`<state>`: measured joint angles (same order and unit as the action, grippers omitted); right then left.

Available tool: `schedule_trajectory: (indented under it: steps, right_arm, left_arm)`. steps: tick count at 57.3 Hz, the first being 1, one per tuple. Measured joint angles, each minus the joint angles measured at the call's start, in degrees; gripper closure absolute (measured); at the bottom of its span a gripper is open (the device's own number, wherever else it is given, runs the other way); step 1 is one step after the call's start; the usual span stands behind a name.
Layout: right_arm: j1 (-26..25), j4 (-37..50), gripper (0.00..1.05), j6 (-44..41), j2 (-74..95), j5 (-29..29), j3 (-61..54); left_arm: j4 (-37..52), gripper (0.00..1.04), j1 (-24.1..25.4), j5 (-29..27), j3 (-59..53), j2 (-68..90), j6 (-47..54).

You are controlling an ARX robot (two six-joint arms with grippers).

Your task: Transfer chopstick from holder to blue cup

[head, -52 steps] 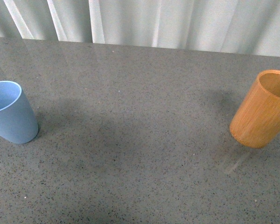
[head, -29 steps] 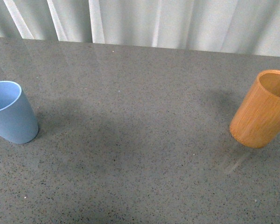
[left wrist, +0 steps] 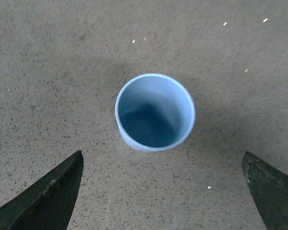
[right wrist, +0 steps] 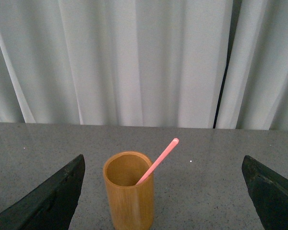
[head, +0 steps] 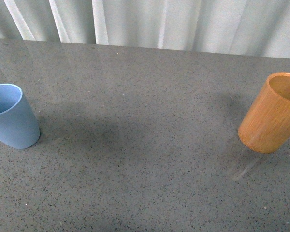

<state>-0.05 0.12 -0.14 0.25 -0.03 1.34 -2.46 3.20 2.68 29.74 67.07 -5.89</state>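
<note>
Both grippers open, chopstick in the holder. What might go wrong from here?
1. The chopstick is thin and leans on the rim of the holder; the right gripper may miss or knock it.
2. Pulling along the slant could tip the freestanding holder.
3. The empty blue cup might topple under it.

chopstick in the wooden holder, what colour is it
The chopstick is pink, clearest in the right wrist view.
</note>
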Motion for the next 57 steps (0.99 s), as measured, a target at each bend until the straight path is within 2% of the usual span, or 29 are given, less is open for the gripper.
schedule_trajectory:
  steps: [6, 15, 43, 57]
  right_arm:
    - [0.00, 0.00, 0.10, 0.00, 0.00, 0.00, 0.00]
    - [0.00, 0.00, 0.10, 0.00, 0.00, 0.00, 0.00]
    - [0.00, 0.00, 0.10, 0.00, 0.00, 0.00, 0.00]
    - [0.00, 0.00, 0.10, 0.00, 0.00, 0.00, 0.00]
  left_arm:
    - [2.73, 0.07, 0.17, -1.70, 2.82, 11.21, -0.09]
    - [3.23, 0.07, 1.16, -2.64, 7.08, 18.91, -1.40]
    - [2.82, 0.07, 0.94, -8.63, 14.43, 32.79, -4.63]
    - [0.02, 0.42, -0.42, -10.49, 17.51, 34.23, -5.35]
